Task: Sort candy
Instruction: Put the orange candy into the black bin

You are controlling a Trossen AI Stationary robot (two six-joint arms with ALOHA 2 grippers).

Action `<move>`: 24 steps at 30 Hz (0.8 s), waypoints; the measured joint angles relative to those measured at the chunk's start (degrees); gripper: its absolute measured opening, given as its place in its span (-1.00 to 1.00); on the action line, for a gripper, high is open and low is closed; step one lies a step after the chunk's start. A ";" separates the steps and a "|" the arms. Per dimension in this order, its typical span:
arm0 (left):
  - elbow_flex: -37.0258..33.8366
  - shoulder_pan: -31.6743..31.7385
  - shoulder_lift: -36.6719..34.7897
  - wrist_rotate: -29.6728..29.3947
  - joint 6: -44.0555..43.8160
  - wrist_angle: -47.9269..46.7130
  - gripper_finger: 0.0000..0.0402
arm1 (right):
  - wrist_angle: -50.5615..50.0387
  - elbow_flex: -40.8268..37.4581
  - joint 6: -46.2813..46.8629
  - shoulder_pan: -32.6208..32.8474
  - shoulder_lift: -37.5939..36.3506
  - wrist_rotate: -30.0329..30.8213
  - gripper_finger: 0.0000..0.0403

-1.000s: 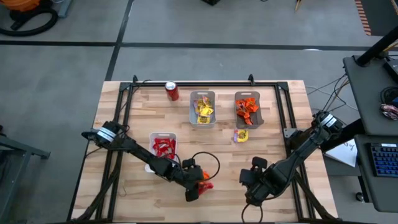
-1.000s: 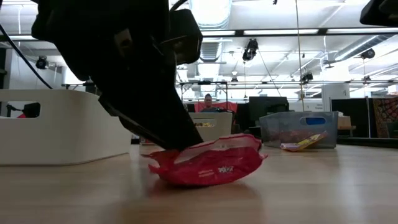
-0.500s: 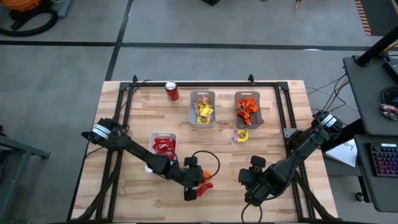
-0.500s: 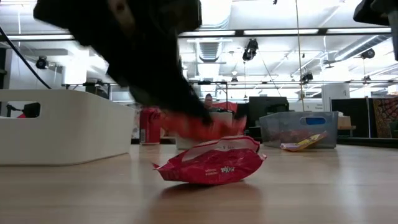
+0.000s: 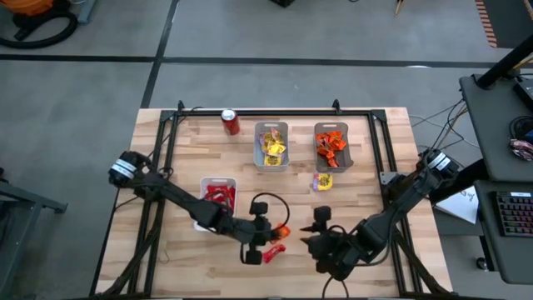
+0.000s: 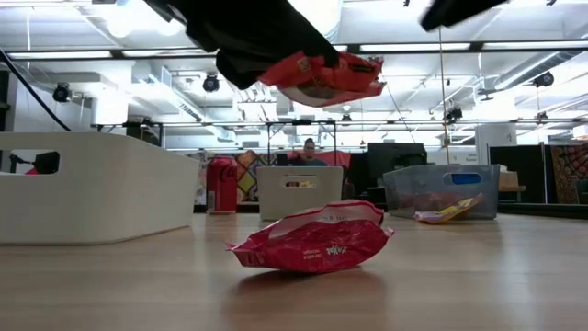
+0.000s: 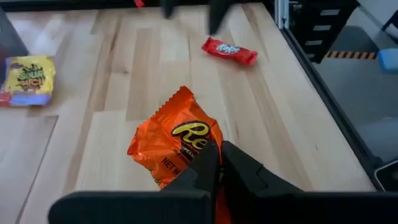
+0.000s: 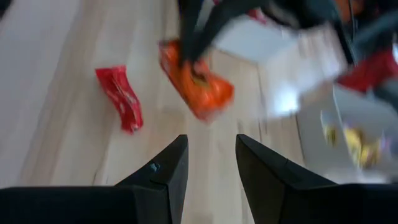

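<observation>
**Orange packet lifted; next stop the right gripper**

The left gripper (image 7: 214,163) is pinched tight on an orange packet (image 7: 176,147) and holds it clear of the wood, near the table's front edge about midway along; the low view shows the packet (image 6: 323,76) hanging well above the surface; a red packet (image 5: 272,252) lies flat on the wood just beside it, toward the front edge. The right gripper (image 8: 211,163) hovers close by on the right with its fingers parted and nothing between them.

To do this carry well, I judge the grip matters most; the fingers hold the wrapper by one edge, so the crinkly foil could slip or swing; a steady, level move is wiser than a fast one. The packet belongs with the other orange ones in the clear tray (image 5: 349,155) toward the back right; the path passes the yellow-filled tray (image 5: 257,156) beside it, so it should travel high enough to clear both rims, and release only when well inside the walls. The right arm is coming in to take the packet from the left gripper. The red packet can wait; it suits the white tray (image 5: 204,181) on the left, which holds red ones.

A yellow packet (image 5: 323,181) lies loose just in front of the orange tray; a red can (image 5: 231,122) stands by the back edge. The table is pale wooden planks in a dark metal frame; beyond it is a grey floor, and an open workshop with ceiling strip lights, desks and monitors.
</observation>
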 joint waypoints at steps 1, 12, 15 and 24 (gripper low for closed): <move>0.00 0.13 0.00 0.01 -0.03 0.00 -1.00 | 2.30 -0.51 -3.12 -0.30 0.00 0.09 -0.37; 0.00 1.77 0.02 0.01 -1.51 5.68 -1.00 | 7.70 -1.70 -15.19 -3.78 4.11 1.08 -0.37; 0.00 1.75 0.02 0.05 -1.53 5.92 -1.00 | 7.73 -1.70 -15.36 -4.21 4.87 3.36 -0.37; 0.00 1.84 0.07 0.06 -1.73 6.14 -1.00 | 8.46 -1.70 -16.84 -4.73 5.07 4.50 -0.41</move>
